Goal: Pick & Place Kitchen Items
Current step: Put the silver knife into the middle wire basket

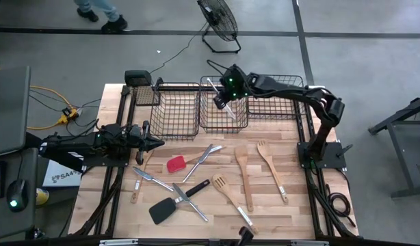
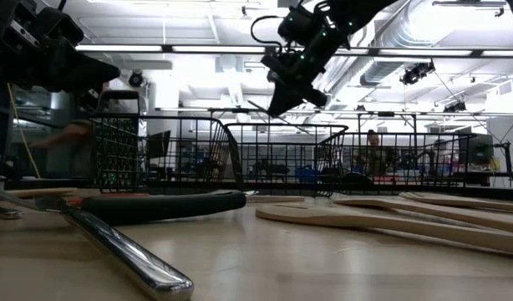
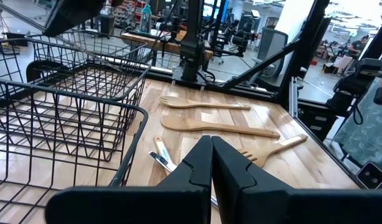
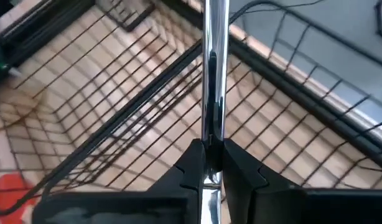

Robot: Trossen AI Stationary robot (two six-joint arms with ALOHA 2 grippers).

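Observation:
My right gripper (image 1: pixel 224 102) is above the middle black wire basket (image 1: pixel 224 123), shut on a silver metal utensil (image 1: pixel 232 113). It also shows high in the low view (image 2: pixel 279 100). My left gripper (image 1: pixel 155 142) is shut and empty at the table's left, near the left basket (image 1: pixel 176 109). On the table lie a red-headed spatula (image 1: pixel 176 164), a black turner (image 1: pixel 162 210), pale wooden spoons (image 1: pixel 241 167) (image 1: pixel 270 162), a wooden slotted turner (image 1: pixel 222 186) and silver cutlery (image 1: pixel 202 158) (image 1: pixel 152 179) (image 1: pixel 191 199). My right gripper pinches the silver utensil's slim shaft (image 4: pixel 211 134) between its two fingers, about midway along, since an end sticks out on each side in the high view. The fingers come from above, slanting. The utensil is lifted clear, tilted over the middle basket.
A third wire basket (image 1: pixel 282 96) stands at the far right, under my right arm. A floor fan (image 1: pixel 218 24) stands beyond the table's far edge. A person's feet (image 1: pixel 104 17) show on the floor at the far left.

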